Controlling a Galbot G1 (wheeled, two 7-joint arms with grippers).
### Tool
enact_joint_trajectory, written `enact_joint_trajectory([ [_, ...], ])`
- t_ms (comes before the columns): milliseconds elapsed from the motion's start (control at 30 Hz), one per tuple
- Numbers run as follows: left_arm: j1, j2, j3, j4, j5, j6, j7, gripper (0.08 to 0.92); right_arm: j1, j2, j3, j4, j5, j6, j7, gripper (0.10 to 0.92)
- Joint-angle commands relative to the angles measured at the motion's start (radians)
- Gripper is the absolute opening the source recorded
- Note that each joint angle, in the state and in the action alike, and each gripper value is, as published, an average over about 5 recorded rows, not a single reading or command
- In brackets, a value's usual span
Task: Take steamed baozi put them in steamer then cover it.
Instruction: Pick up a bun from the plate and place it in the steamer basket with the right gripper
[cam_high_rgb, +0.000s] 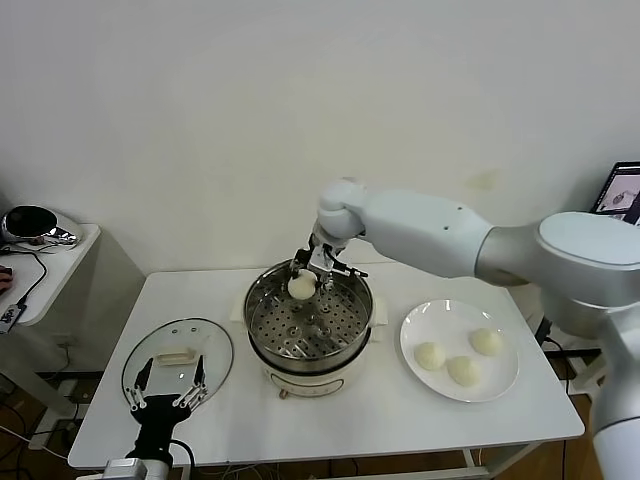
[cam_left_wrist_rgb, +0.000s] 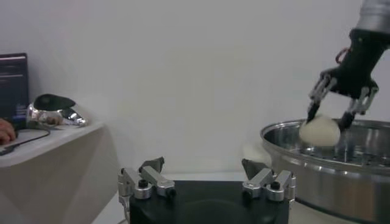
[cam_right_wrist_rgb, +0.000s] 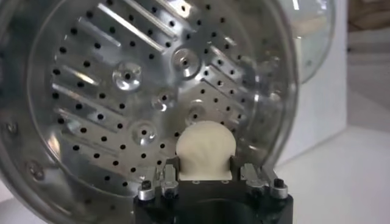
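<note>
My right gripper (cam_high_rgb: 304, 283) is shut on a cream-white baozi (cam_high_rgb: 302, 287) and holds it just inside the far rim of the steamer (cam_high_rgb: 262, 340). In the right wrist view the baozi (cam_right_wrist_rgb: 205, 150) sits between the fingers above the perforated tray (cam_right_wrist_rgb: 122, 91). The left wrist view shows that same baozi (cam_left_wrist_rgb: 320, 131) over the steel pot (cam_left_wrist_rgb: 329, 167). Three more baozi (cam_high_rgb: 462, 369) lie on the white plate (cam_high_rgb: 418, 320) to the right. The glass cover (cam_high_rgb: 213, 345) rests flat on the table at the left, with my open left gripper (cam_high_rgb: 168, 385) over its near edge.
The steamer stands mid-table on its cream base. A low side table (cam_high_rgb: 50, 262) with a shiny dark object and cables stands at the far left. A laptop screen (cam_high_rgb: 623, 188) shows at the far right edge. White wall behind.
</note>
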Motion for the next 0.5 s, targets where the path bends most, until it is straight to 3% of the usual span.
enact_joint_trajectory([
  [33, -0.001, 0.000, -0.002, -0.005, -0.002, -0.001, 0.000, 0.823, -0.037, 0.034, -0.001, -0.068, -0.152, 0.082, 0.029, 0.523],
  [133, -0.003, 0.000, -0.001, -0.004, -0.003, 0.000, 0.000, 0.823, -0.049, 0.039, 0.007, -0.084, -0.177, 0.090, 0.045, 0.562],
  [333, -0.006, 0.000, 0.002, -0.006, -0.003, 0.001, 0.000, 0.823, -0.037, 0.031, 0.026, -0.087, -0.154, 0.096, 0.070, 0.726],
  [500, -0.012, 0.004, 0.003, -0.012, -0.006, 0.004, 0.005, 0.823, 0.085, -0.035, 0.000, 0.036, 0.091, -0.052, -0.002, 0.811],
])
